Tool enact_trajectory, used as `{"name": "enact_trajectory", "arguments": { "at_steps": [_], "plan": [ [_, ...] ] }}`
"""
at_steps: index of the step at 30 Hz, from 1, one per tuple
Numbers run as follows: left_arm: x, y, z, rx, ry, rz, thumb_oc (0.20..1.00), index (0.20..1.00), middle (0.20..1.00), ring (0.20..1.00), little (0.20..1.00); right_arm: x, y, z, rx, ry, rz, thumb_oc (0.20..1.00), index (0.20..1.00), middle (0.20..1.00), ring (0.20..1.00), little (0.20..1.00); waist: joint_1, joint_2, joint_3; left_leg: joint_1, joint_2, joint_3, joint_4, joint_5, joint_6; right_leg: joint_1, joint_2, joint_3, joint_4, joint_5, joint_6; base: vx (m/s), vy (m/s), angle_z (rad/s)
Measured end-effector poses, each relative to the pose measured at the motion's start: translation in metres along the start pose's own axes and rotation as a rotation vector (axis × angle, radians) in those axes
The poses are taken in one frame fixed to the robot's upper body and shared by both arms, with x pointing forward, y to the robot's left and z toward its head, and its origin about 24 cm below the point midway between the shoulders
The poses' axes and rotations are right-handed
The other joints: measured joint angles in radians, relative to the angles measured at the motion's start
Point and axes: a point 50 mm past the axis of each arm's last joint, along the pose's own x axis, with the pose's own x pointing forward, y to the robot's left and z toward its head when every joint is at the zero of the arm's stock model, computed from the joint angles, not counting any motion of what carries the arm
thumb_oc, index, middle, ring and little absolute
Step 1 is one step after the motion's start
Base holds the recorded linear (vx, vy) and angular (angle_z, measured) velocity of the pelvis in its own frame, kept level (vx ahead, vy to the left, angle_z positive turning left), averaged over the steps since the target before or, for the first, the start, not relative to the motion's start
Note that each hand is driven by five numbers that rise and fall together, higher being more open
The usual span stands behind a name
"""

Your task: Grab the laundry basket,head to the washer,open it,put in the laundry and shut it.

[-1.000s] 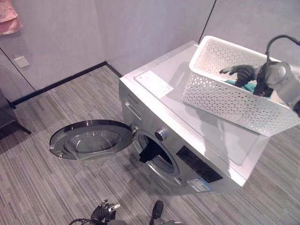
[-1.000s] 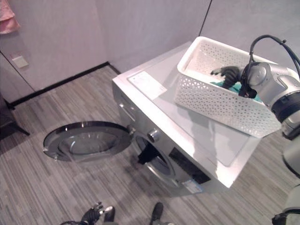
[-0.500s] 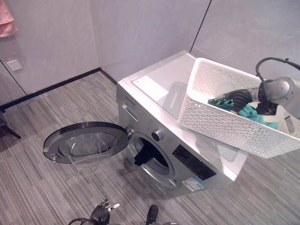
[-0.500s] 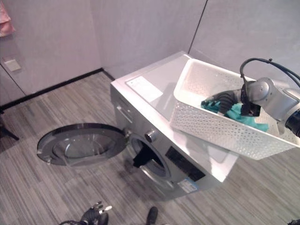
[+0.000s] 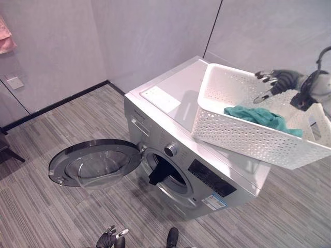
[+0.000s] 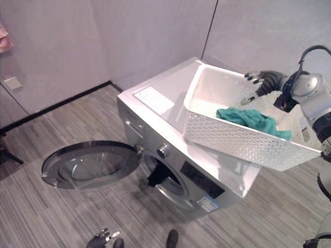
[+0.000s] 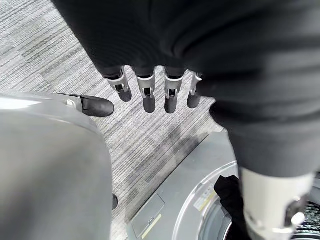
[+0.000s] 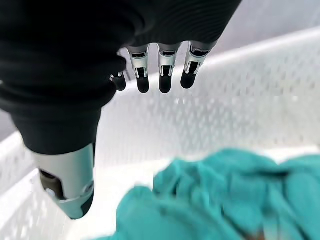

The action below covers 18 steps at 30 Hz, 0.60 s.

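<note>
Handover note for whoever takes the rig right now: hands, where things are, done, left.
Right hand: open, hovering above the white laundry basket, holding nothing.
Left hand: open, low near the floor in front of the washer, idle.
Basket sits on the washer's top, its right end jutting past the edge. A teal garment lies inside it.
Washer door is swung wide open; something dark hangs at the drum opening.
Done: basket brought to the washer, door opened.
Left: take the teal garment out, put it in the drum, shut the door.
</note>
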Motion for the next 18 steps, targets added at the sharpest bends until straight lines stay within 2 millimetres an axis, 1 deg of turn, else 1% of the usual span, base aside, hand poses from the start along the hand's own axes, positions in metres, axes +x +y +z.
{"name": "enact_trajectory", "arguments": {
  "at_steps": [3,7,11,15,18],
  "plan": [
    [-0.001,0.001,-0.002,0.000,0.006,0.003,1.000,1.000,1.000,1.000,1.000,0.004,0.001,0.000,-0.010,0.017,-0.013,1.000,1.000,1.000,1.000,1.000,0.000,-0.004,-0.006,0.000,0.000,-0.001,0.000,0.000,0.000,0.000,0.000,-0.001,0.001,0.000,0.000,0.00,0.000,0.00],
    [-0.002,0.003,-0.007,-0.019,0.026,0.016,1.000,1.000,1.000,1.000,1.000,0.012,0.010,0.008,-0.046,0.012,0.011,1.000,1.000,1.000,1.000,1.000,0.004,-0.004,-0.009,-0.009,0.001,-0.007,0.002,0.000,0.000,-0.004,0.000,-0.005,-0.004,0.000,0.000,0.00,-0.001,0.01],
    [-0.003,0.004,-0.009,-0.027,0.030,0.016,1.000,1.000,1.000,1.000,1.000,0.014,0.016,0.012,-0.070,-0.001,0.039,1.000,1.000,1.000,1.000,1.000,0.007,-0.003,-0.012,-0.033,0.001,-0.028,0.008,0.002,-0.001,-0.014,0.000,-0.017,0.000,0.000,0.000,0.00,-0.011,0.13],
    [-0.003,0.002,-0.012,-0.012,0.039,0.007,1.000,1.000,1.000,1.000,1.000,0.016,0.022,0.011,-0.108,0.016,0.067,1.000,1.000,1.000,1.000,1.000,0.016,-0.003,-0.012,-0.050,0.001,-0.036,0.014,0.002,-0.002,-0.025,0.000,-0.023,0.001,0.000,0.000,-0.01,-0.009,0.04],
    [-0.003,0.002,-0.009,-0.011,0.030,0.004,1.000,1.000,1.000,1.000,1.000,0.016,0.027,0.003,-0.118,0.049,0.087,1.000,1.000,1.000,1.000,1.000,0.020,-0.002,-0.011,-0.072,0.000,-0.043,0.017,0.004,-0.003,-0.044,0.001,-0.028,0.002,0.002,-0.001,-0.02,-0.009,0.03]
  ]
}}
